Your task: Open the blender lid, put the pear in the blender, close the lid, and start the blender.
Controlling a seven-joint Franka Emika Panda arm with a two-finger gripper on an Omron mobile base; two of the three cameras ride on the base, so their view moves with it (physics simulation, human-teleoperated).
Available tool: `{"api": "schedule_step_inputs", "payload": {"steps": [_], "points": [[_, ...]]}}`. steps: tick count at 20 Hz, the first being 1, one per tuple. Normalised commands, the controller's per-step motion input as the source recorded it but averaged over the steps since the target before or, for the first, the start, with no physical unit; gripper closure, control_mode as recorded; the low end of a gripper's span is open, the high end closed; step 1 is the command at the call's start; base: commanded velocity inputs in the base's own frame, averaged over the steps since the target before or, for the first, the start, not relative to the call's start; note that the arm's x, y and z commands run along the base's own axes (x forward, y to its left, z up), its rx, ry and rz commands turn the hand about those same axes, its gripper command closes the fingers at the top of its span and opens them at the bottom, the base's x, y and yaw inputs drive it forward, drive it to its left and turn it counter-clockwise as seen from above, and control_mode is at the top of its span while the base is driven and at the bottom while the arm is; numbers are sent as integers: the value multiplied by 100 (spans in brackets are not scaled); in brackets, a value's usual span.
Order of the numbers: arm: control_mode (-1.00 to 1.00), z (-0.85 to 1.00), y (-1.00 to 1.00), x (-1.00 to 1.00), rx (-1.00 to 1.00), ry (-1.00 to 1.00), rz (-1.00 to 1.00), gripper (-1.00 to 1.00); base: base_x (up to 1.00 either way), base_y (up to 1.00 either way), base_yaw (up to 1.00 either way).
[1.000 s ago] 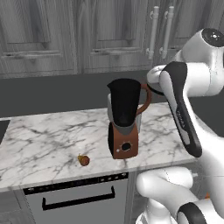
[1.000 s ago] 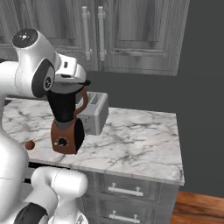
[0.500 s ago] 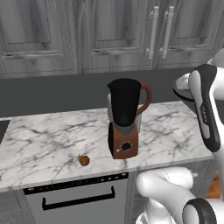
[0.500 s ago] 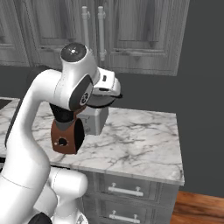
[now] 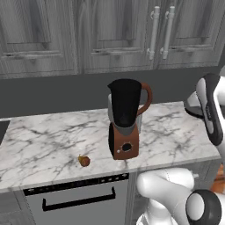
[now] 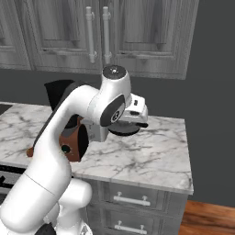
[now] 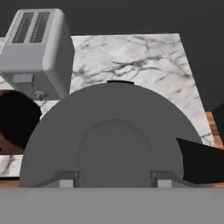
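We see the tool [image 7: 111, 183] clamped on the blender lid [image 7: 109, 140], held above the desk [image 6: 151, 151] right of the blender [image 5: 126, 118]. The jar stands uncovered. The pear [image 5: 84, 161] lies on the desk near the blender's base.

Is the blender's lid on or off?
Off. The blender jar's top is open and dark, and the fingers hold the grey lid out over the counter, beside the toaster.
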Motion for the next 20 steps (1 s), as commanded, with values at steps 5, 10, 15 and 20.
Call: {"api": "schedule_step_inputs", "payload": {"steps": [5, 10, 15, 20], "points": [[-100, -79, -27, 35, 0, 18, 0, 100, 0, 0, 0], [-100, -73, -22, 25, 0, 7, 0, 100, 0, 0, 0], [-100, -59, -4, 27, 0, 0, 0, 100, 0, 0, 0], [-100, -54, -1, 27, 0, 0, 0, 100, 0, 0, 0]]}}
